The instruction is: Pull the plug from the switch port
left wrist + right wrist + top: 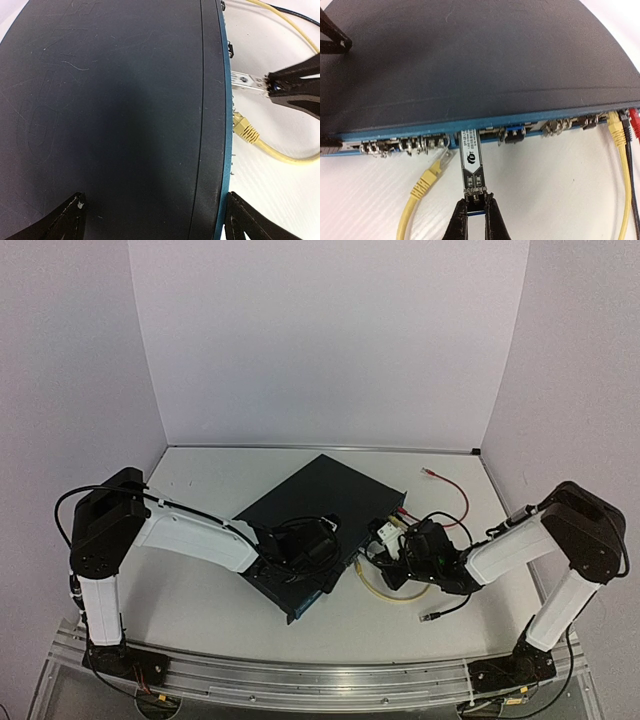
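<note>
White tabletop [200,610] — right end effector [476,202] clamped on the tail of the transceiver plug [470,160], partly out of the switch [470,60]; left end effector [156,196] open over its lid. Thin pinch — may slip off.

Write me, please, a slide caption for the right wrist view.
Right gripper shut on the tail of the transceiver plug partly out of the switch, yellow cable beside it.

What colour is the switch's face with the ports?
Blue; switch face shows clearest in the right wrist view.
</note>
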Motion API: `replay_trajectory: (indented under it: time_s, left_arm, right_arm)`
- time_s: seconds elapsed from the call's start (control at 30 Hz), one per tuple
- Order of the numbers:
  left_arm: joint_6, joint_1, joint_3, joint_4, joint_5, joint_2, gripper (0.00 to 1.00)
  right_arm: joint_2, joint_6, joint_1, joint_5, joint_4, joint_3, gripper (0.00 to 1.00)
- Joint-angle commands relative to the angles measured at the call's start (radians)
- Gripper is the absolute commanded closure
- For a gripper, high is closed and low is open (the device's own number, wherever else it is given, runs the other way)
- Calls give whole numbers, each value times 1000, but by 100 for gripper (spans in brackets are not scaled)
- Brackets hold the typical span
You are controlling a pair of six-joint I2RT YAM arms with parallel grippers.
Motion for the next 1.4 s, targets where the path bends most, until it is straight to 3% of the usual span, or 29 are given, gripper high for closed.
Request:
replay_trajectory:
  time_s: [0.0,0.27,0.43,0.57,0.63,0.93,1.23,1.37]
  left_arm:
    - [-110,42,-57,-163,135,115,7]
    - [-72,42,-70,-116,154,87,7]
    - [-63,41,-68,-98,159,76,7]
    - [-71,41,-81,-92,166,65,7]
    - [-70,42,-98,-80,163,60,6]
    - [-69,41,-129,-60,150,52,7]
    - [-60,43,-175,-41,133,39,6]
    - [-57,45,-189,-34,129,33,6]
  right_arm:
    - [-77,29,-1,-20,-86,-51,100]
    - [-352,65,-1,112,-220,-110,100]
    - [-476,144,-16,355,-377,-92,100]
    - [-531,312,-203,287,-511,-66,100]
    - [-524,378,-298,281,-570,-44,100]
    - [-342,529,-505,220,-731,81,100]
    - [-225,633,-577,224,-864,168,100]
    - [-213,660,-577,234,-894,169,93]
